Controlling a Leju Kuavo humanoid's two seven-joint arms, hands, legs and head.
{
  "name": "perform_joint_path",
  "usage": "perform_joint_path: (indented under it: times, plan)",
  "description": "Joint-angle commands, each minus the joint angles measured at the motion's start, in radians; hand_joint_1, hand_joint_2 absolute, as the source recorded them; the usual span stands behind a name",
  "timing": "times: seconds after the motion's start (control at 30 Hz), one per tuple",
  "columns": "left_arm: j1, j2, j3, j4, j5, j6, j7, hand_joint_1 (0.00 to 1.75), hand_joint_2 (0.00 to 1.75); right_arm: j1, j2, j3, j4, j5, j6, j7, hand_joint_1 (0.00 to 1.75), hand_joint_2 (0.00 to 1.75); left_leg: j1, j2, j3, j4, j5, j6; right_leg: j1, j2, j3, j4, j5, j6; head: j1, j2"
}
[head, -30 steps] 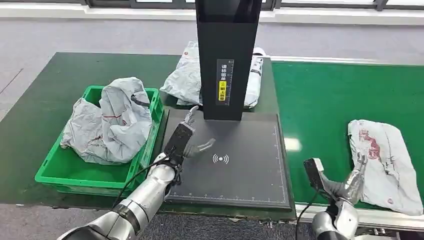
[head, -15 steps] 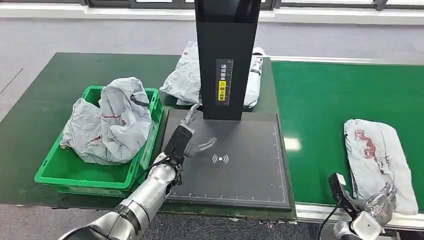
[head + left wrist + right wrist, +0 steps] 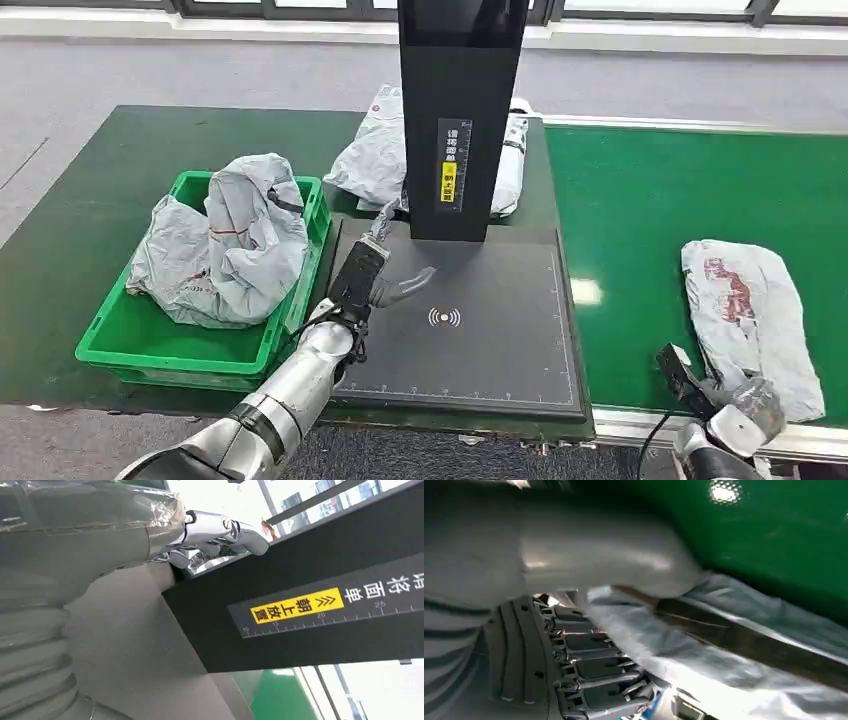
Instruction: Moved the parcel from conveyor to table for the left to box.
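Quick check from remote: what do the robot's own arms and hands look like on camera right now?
Both arms are silver metal with dark joint bands. The left hand has a black wrist block, silvery-grey fingers and a black cable. The right hand has a black wrist camera and cable; up close, a grey ribbed cover and dark fingers.

I am seeing my right hand (image 3: 748, 408) touching the near end of the grey parcel (image 3: 748, 318) lying on the green conveyor (image 3: 640, 200), while my left hand (image 3: 385, 275) is hovering, fingers spread, over the black scanner pad (image 3: 480, 350).
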Motion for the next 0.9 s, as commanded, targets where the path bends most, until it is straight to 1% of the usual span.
perform_joint_path:
  times: [0.03,0.2,0.23,0.27,0.3,0.33,0.37,0.4,0.43,0.47,0.5,0.53,0.57,0.6,0.63,0.67,0.7,0.73,0.77,0.8,0.83,0.87,0.9]
  plan:
    - [-0.021,0.022,0.035,0.031,0.0,0.0,0.004,0.0,1.75,0.003,0.039,-0.071,0.058,-0.005,-0.022,-0.033,1.75,1.75,0.001,0.003,0.002,-0.002,0.0,0.002,0.002,0.001,0.002,-0.002,0.001,-0.004,0.0,0.0]
    - [-0.021,0.021,0.034,0.031,0.0,0.0,0.004,0.0,1.75,0.003,0.038,-0.071,0.058,-0.005,-0.02,-0.033,1.75,1.75,0.001,0.002,0.002,-0.001,0.0,0.001,0.002,0.001,0.001,-0.001,0.0,-0.003,0.0,0.0]
    - [-0.021,0.021,0.034,0.031,0.0,0.0,0.004,0.0,1.75,0.003,0.038,-0.071,0.058,-0.005,-0.02,-0.033,1.75,1.75,0.001,0.002,0.003,-0.002,0.0,0.002,0.002,0.001,0.002,-0.002,0.0,-0.004,0.0,0.0]
    - [-0.019,0.021,0.036,0.026,-0.001,0.003,0.005,0.0,1.75,0.005,0.041,-0.079,0.048,-0.013,-0.041,-0.057,1.75,1.75,0.001,0.002,0.002,-0.002,0.0,0.001,0.002,0.001,0.001,-0.002,0.0,-0.003,0.0,0.0]
    - [-0.012,0.023,0.038,0.017,-0.002,0.008,0.005,0.0,1.75,0.004,0.052,-0.074,0.038,-0.006,-0.064,-0.077,1.75,1.75,0.001,0.003,0.005,-0.004,0.0,0.002,0.002,0.002,0.003,-0.003,0.0,-0.005,0.0,0.0]
    - [-0.008,0.026,0.04,0.012,-0.003,0.011,0.006,0.0,1.75,-0.002,0.063,-0.079,0.029,-0.015,-0.083,-0.104,1.75,1.75,0.001,0.002,0.003,-0.002,-0.001,0.001,0.002,0.001,0.002,-0.002,0.0,-0.003,0.0,0.0]
    - [0.0,0.03,0.047,0.002,-0.002,0.023,0.006,0.0,1.75,-0.012,0.085,-0.09,0.006,-0.047,-0.127,-0.188,1.75,1.75,0.001,0.003,0.002,-0.001,-0.001,0.001,0.002,0.002,0.001,-0.001,0.0,-0.002,0.0,0.0]
    - [0.01,0.039,0.055,-0.012,0.0,0.035,0.006,0.0,1.75,-0.031,0.125,-0.101,-0.038,-0.105,-0.183,-0.332,1.75,1.75,0.001,0.005,0.003,-0.002,-0.001,0.002,0.002,0.003,0.001,-0.003,0.001,-0.004,0.0,0.0]
    - [0.022,0.048,0.066,-0.026,0.002,0.048,0.004,0.0,1.75,-0.049,0.163,-0.089,-0.074,-0.159,-0.188,-0.5,1.75,1.75,0.001,0.008,0.003,-0.003,-0.001,0.002,0.002,0.006,0.001,-0.002,0.001,-0.004,0.0,0.0]
    - [0.029,0.057,0.079,-0.036,0.007,0.049,0.008,0.0,1.75,-0.064,0.221,-0.075,-0.142,-0.219,-0.207,-0.595,1.75,1.75,0.001,0.009,0.002,-0.002,-0.001,0.001,0.002,0.008,-0.001,-0.001,0.002,-0.003,0.0,0.0]
    - [0.033,0.062,0.087,-0.041,0.006,0.045,0.008,0.0,1.75,-0.056,0.263,-0.028,-0.207,-0.26,-0.182,-0.681,1.75,1.75,0.001,0.014,0.003,-0.003,-0.001,0.001,0.002,0.012,-0.002,-0.002,0.003,-0.005,0.0,0.0]
    - [0.035,0.063,0.094,-0.042,0.001,0.041,0.007,0.0,1.75,-0.036,0.287,0.029,-0.272,-0.274,-0.163,-0.627,1.75,1.75,0.0,0.019,0.005,-0.005,-0.002,0.002,0.002,0.017,-0.002,-0.002,0.004,-0.006,0.0,0.0]
    - [0.035,0.063,0.096,-0.042,-0.001,0.04,0.007,0.0,1.75,-0.029,0.29,0.048,-0.29,-0.279,-0.159,-0.611,1.75,1.75,0.0,0.015,-0.002,-0.002,-0.002,0.0,0.001,0.014,-0.003,0.001,0.002,-0.004,0.0,0.0]
    - [0.032,0.059,0.102,-0.036,-0.013,0.039,0.008,0.0,1.75,0.028,0.323,0.132,-0.413,-0.404,-0.126,-0.678,1.75,1.75,0.0,0.017,-0.007,-0.003,-0.002,0.0,0.001,0.015,-0.004,0.001,0.003,-0.005,0.0,0.0]
    - [0.032,0.059,0.102,-0.036,-0.013,0.039,0.008,0.0,1.75,0.028,0.323,0.132,-0.413,-0.404,-0.126,-0.678,1.75,1.75,0.001,0.02,-0.006,-0.004,-0.002,-0.001,0.002,0.018,-0.004,0.0,0.003,-0.006,0.0,0.0]
    - [0.031,0.055,0.104,-0.032,-0.021,0.04,0.007,0.0,1.75,0.085,0.332,0.214,-0.513,-0.469,-0.111,-0.714,1.75,1.75,0.001,0.013,-0.007,-0.003,-0.002,-0.002,0.002,0.011,-0.005,0.0,0.002,-0.005,0.0,0.0]
    - [0.031,0.054,0.103,-0.032,-0.031,0.044,0.005,0.0,1.75,0.132,0.341,0.28,-0.601,-0.506,-0.103,-0.724,1.75,1.75,0.001,0.012,0.001,-0.006,0.0,-0.002,0.002,0.009,-0.006,-0.002,0.002,-0.006,0.0,0.0]
    - [0.033,0.053,0.104,-0.037,-0.038,0.047,0.004,0.0,1.75,0.186,0.355,0.348,-0.705,-0.525,-0.094,-0.725,1.75,1.75,0.0,0.007,0.001,-0.004,0.001,-0.002,0.001,0.006,-0.005,0.0,0.0,-0.005,0.0,0.0]
    - [0.033,0.053,0.104,-0.039,-0.041,0.049,0.003,0.0,1.75,0.206,0.352,0.387,-0.739,-0.52,-0.08,-0.733,1.75,1.75,0.001,0.006,0.002,-0.005,0.002,-0.001,0.002,0.004,-0.004,0.0,0.0,-0.006,0.0,0.0]
    - [0.032,0.054,0.111,-0.045,-0.04,0.055,0.0,0.0,1.75,0.273,0.347,0.508,-0.854,-0.528,-0.03,-0.739,1.75,1.75,0.001,0.004,0.003,-0.006,0.002,-0.001,0.002,0.001,-0.002,0.0,-0.001,-0.007,0.0,0.0]
    - [0.023,0.055,0.121,-0.035,-0.031,0.054,0.007,0.0,1.75,0.307,0.348,0.572,-0.901,-0.534,0.0,-0.711,1.75,1.75,0.001,0.002,0.003,-0.006,0.002,-0.001,0.002,0.0,-0.002,0.0,-0.001,-0.007,0.0,0.0]
    - [0.013,0.059,0.128,-0.02,-0.024,0.047,0.004,0.0,1.75,0.33,0.335,0.652,-0.924,-0.537,0.008,-0.699,1.75,1.75,0.001,-0.002,-0.002,-0.004,0.003,-0.002,0.002,-0.003,-0.004,0.001,-0.001,-0.005,0.0,0.0]
    - [0.01,0.063,0.128,-0.015,-0.024,0.041,-0.003,0.0,1.75,0.338,0.33,0.69,-0.925,-0.544,0.006,-0.705,1.75,1.75,0.001,-0.001,-0.002,-0.004,0.003,-0.003,0.001,-0.002,-0.005,0.002,-0.001,-0.005,0.0,0.0]
